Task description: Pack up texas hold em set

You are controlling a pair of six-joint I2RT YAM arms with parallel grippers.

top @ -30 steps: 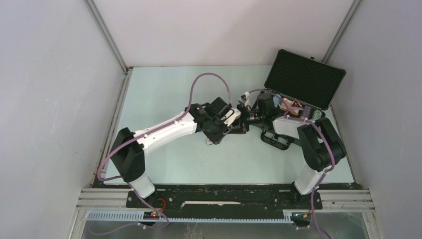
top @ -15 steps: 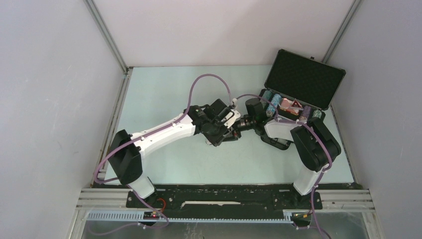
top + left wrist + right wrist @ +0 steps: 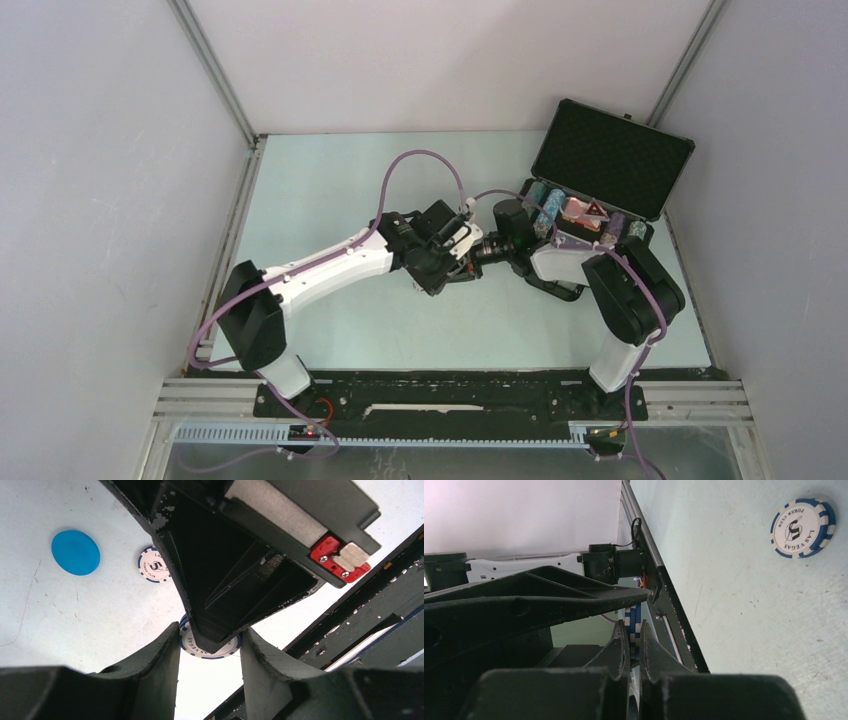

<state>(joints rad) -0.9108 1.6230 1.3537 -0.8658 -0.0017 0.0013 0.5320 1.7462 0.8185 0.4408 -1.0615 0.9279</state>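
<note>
Right gripper (image 3: 634, 632): jaws closed flat on both faces of a small stack of blue-and-white poker chips (image 3: 634, 616), seen edge-on between the pads. Left gripper (image 3: 210, 635): jaws about half open. The same stack spans the gap, rim against both pads as far as it shows, so it reads as held by the rim too. A right finger covers most of its face. Judgement: each chip is light, rigid, thin and smooth-faced. A rim pinch is slippery and can flick it out, so a flat pinch across the faces is the safer hold, well in from the edge. Both grippers meet mid-table, just left of the open briefcase (image 3: 612, 158), which sits far right with its lid up. The chip rows (image 3: 545, 205) and red triangle (image 3: 594, 209) are already in its tray. On the table (image 3: 330, 190) near the jaws lie a loose chip (image 3: 152, 564), face up, and a blue disc (image 3: 75, 551) just left of it, both apart from the fingers and not yet packed.
</note>
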